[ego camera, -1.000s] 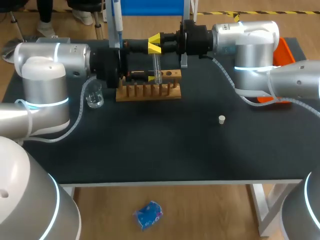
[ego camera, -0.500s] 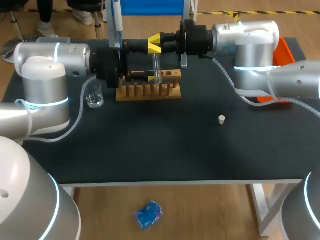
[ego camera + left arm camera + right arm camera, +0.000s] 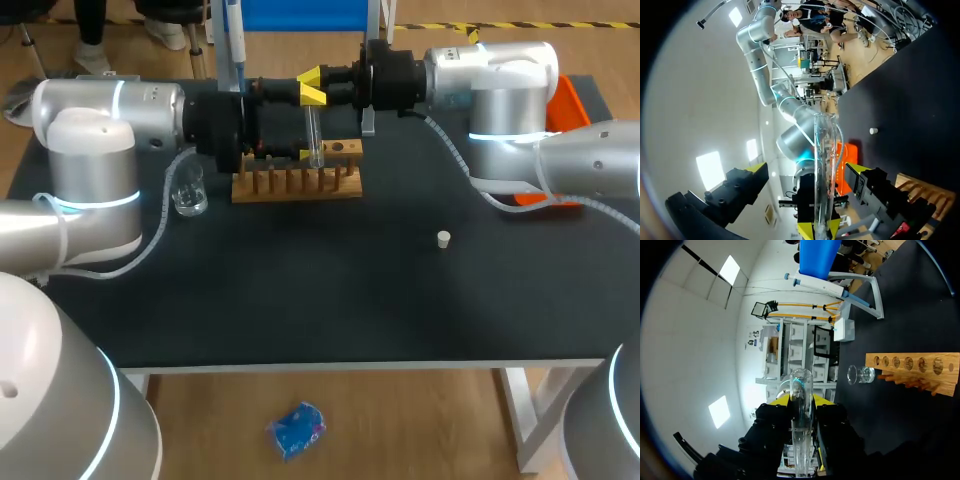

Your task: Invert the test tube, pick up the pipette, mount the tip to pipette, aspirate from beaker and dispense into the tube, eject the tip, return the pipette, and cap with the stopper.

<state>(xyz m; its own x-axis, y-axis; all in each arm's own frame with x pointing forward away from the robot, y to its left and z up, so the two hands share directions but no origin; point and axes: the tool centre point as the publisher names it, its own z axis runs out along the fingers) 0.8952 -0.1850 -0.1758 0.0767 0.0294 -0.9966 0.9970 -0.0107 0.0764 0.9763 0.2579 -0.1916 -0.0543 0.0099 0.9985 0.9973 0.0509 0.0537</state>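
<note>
Table (image 3: pixel 330 290): black top, bears rack and tray | Rack (image 3: pixel 297 183): wooden, row of upright pegs along near side, holes along top bar, stands at far middle of table | Stand (image 3: pixel 374 18): pale frame with blue panel, behind rack at far edge | Tray (image 3: pixel 575 100): orange, far right corner, partly hidden

Left gripper (image 3: pixel 806 169) spread wide, right gripper (image 3: pixel 311 86) clamped

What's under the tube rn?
The rack sits below the tube, which the right gripper holds. The tube's lower end overlaps the rack's holed bar; whether it sits in a hole is hidden.
</note>
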